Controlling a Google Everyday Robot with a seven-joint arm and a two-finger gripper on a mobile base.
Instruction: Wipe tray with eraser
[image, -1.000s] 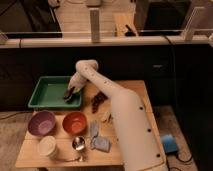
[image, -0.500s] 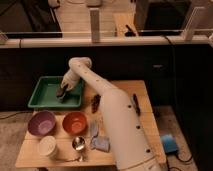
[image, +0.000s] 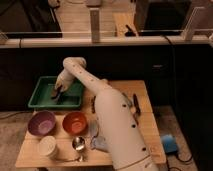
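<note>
A green tray (image: 42, 102) sits at the back left of the wooden table (image: 150, 120). My white arm reaches over the table into the tray. My gripper (image: 57, 91) is above the tray floor, near its middle, holding a small dark thing that looks like the eraser (image: 55, 95). The eraser is held between the gripper fingers and is partly hidden by them.
A purple bowl (image: 41, 123) and an orange bowl (image: 75, 122) stand in front of the tray. A white cup (image: 48, 147), a metal spoon (image: 79, 145) and a grey cloth (image: 97, 142) lie at the front. A dark tool (image: 135, 102) lies at the right. A blue object (image: 168, 143) sits on the floor.
My gripper has moved to the left above the tray floor, from the tray's right side toward its middle, and the arm has swung left with it.
</note>
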